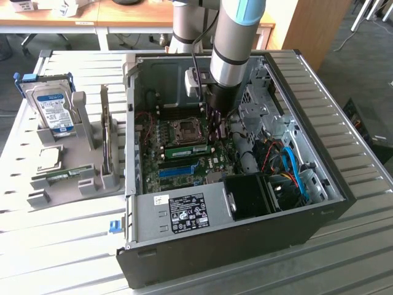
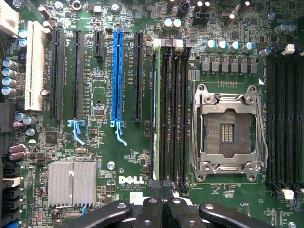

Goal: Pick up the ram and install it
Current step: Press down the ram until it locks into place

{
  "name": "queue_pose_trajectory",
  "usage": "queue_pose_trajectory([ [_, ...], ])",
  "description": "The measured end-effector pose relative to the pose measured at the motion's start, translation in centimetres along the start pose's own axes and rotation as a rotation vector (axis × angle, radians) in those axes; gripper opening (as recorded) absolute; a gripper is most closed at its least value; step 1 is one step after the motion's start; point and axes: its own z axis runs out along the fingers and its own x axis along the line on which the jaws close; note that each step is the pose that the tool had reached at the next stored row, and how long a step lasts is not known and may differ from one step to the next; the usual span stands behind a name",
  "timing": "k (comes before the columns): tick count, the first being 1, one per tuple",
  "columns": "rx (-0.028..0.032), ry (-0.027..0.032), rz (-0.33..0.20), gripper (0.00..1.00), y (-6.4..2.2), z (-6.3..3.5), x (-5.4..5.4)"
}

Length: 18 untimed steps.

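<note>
Open desktop computer case (image 1: 245, 239) of black and grey sheet metal, lying on its side on a ribbed metal tabletop (image 1: 350, 153), its green motherboard (image 1: 184, 153) exposed. The grey cylindrical robot arm (image 1: 236, 37) reaches down into the case; its black pincer (image 1: 216, 126) hangs just above the board, right of the empty square processor socket (image 1: 184, 128), its fingers closed together with nothing between them. The ram (image 1: 187, 149), a slim green circuit-board stick, lies seated in a slot just near of the socket; in the wrist view it shows edge-on as a thin green strip (image 2: 156, 109) in the outermost of the long black memory slots beside the steel-framed socket (image 2: 228, 130). A blue expansion slot (image 2: 117, 76) and a finned aluminium heatsink (image 2: 72, 183) lie on the same board. At the exterior view's left, a grey moulded holder (image 1: 86, 166) carries an upright boxy hard drive (image 1: 52, 107) with a blue-white label and a flat square silver processor chip (image 1: 49, 158).
</note>
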Motion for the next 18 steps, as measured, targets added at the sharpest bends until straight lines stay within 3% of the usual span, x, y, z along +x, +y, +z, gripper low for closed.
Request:
queue_pose_trajectory([
  [18, 0.0001, -0.0002, 0.0, 0.11, -0.09, 0.18, 0.06],
])
